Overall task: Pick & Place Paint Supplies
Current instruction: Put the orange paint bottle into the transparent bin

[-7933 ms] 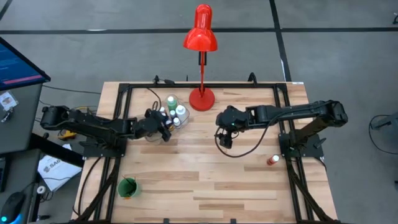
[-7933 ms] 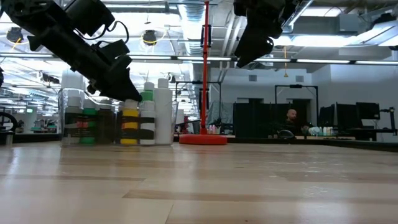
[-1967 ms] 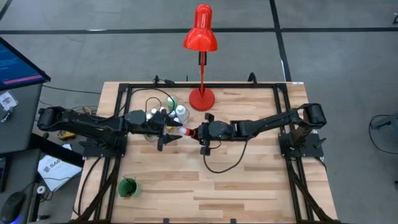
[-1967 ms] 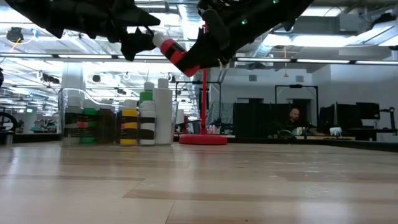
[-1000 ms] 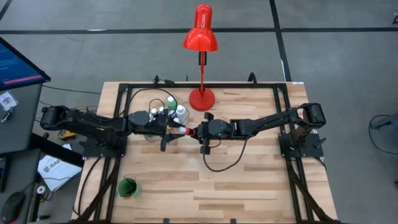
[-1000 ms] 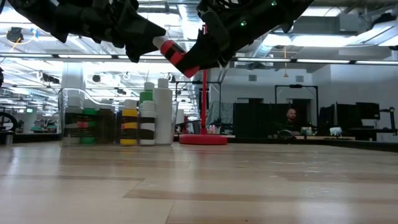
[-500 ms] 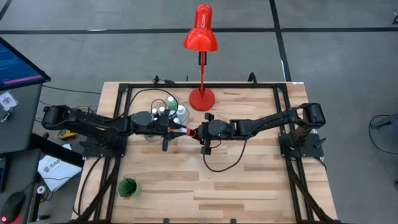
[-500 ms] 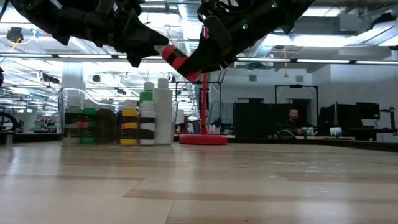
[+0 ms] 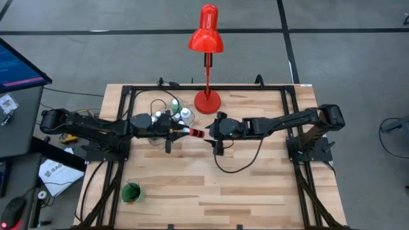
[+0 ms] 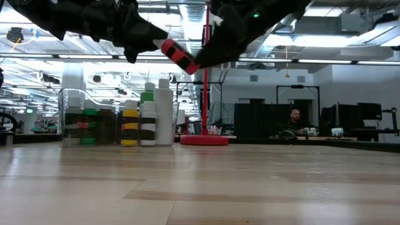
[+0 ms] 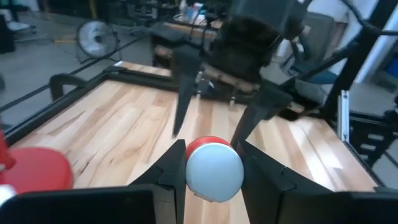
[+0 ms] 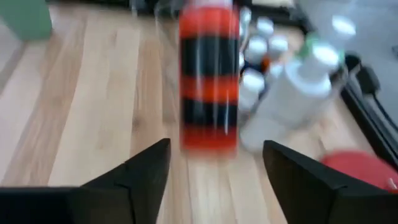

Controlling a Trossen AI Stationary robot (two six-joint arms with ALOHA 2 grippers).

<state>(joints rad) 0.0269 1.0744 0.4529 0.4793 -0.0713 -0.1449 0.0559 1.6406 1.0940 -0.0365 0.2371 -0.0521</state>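
Observation:
A red paint bottle (image 9: 194, 133) with black bands and a white cap hangs in the air over the table's middle. My left gripper (image 9: 175, 132) is shut on its cap end. My right gripper (image 9: 211, 132) stands open just off the bottle's bottom end, touching nothing; in the right wrist view its fingers (image 12: 144, 169) flank the space in front of the bottle (image 12: 209, 81). Behind my left gripper, a clear box (image 9: 167, 119) holds several other paint bottles (image 10: 147, 119) standing upright. My left gripper pinches the bottle's white cap (image 11: 214, 172) between its two fingers (image 11: 173, 169). It comes nearly level from the table's left, along the bottle's length. The bottle sticks out toward the right arm, lifted clear of the table, its bottom end (image 10: 187, 62) tilted a little downward.
A tall red desk lamp (image 9: 206, 38) stands on its round base (image 9: 207, 101) at the far middle, just behind both grippers. A green cup (image 9: 131, 191) sits near the front left. Black frame rails (image 9: 128, 96) run around the wooden table.
My left gripper has taken hold of the red bottle's cap end and is now higher and nearer the table's middle. My right gripper has let go of the bottle's body and is now a little further left than before, at about the same height. The bottle stays in the air.

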